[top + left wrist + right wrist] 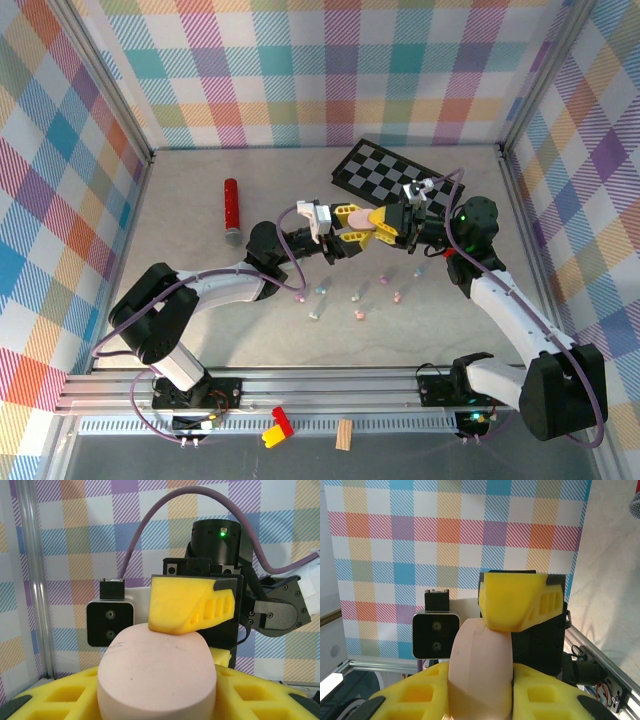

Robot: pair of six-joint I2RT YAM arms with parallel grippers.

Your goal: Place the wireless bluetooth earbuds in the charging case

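A pink pebble-shaped charging case (357, 222) is held in the air over the table's middle, between both arms. My left gripper (340, 238) is part open around it from the left and my right gripper (385, 224) is shut on it from the right. In the left wrist view the case (157, 665) sits between the yellow fingers (60, 695), with the right arm's finger (192, 605) pressing on top. The right wrist view shows the case (480, 670) edge-on, its lid seam closed. Several tiny pastel earbuds (358, 297) lie scattered on the table below.
A red cylinder (230, 205) with a grey cap lies at the left. A black-and-white checkerboard (385, 170) sits at the back. Yellow and red blocks (276, 428) and a wooden block (344, 433) rest beyond the front rail.
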